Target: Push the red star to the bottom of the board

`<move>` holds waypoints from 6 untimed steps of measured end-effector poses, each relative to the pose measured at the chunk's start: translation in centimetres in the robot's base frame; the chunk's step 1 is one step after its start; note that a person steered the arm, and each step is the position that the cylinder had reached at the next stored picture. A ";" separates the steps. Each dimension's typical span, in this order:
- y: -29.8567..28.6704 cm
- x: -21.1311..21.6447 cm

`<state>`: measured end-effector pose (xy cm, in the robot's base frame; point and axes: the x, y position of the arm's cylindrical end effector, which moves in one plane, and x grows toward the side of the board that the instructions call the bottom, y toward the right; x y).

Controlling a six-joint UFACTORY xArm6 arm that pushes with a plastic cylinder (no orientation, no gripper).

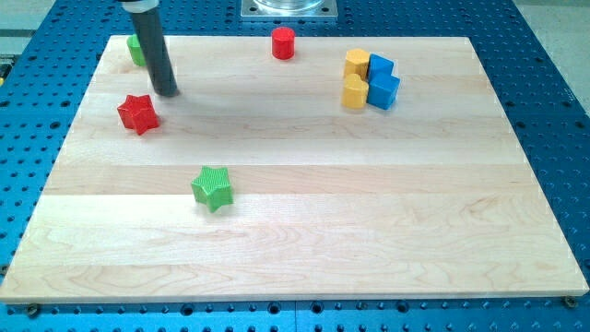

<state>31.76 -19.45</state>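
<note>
The red star [138, 113] lies on the wooden board [304, 231] near the view's upper left. My tip [167, 92] is just up and to the right of the red star, a small gap apart from it. The dark rod rises from the tip toward the view's top left. A green star [213, 187] lies below and to the right of the red star.
A green block [135, 50] sits partly hidden behind the rod at the top left. A red cylinder [283, 42] stands at the top centre. Two yellow blocks [356, 78] and two blue blocks [383, 81] cluster at the upper right.
</note>
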 end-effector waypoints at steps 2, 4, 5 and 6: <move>-2.9 6.2; 2.1 6.7; 4.0 6.5; 4.0 9.8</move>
